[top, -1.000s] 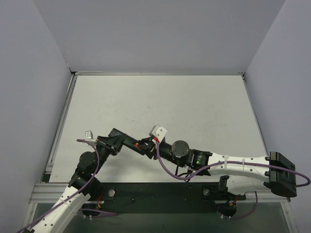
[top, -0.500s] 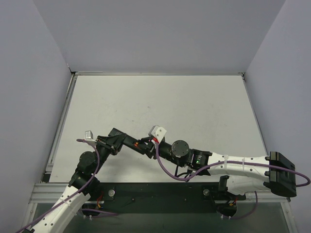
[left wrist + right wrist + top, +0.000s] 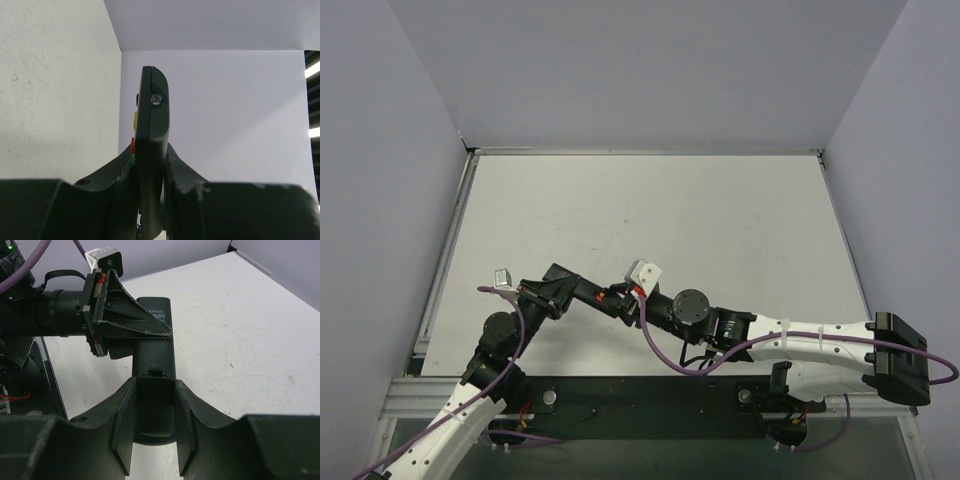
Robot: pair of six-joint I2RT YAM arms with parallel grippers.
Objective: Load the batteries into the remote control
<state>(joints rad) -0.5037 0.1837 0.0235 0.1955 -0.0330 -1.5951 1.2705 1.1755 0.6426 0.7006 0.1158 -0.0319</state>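
Evidently late: the left claw (image 3: 150,152) pinches the remote control (image 3: 151,120) edge-on over the bench (image 3: 240,315). The right claw (image 3: 155,382) clasps its other end. The battery cover (image 3: 156,405) looks on, and the batteries are unseen.

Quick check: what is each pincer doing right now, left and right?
Left pincer: closed on the slim black rectangular remote control.
Right pincer: closed on one end of the same remote.
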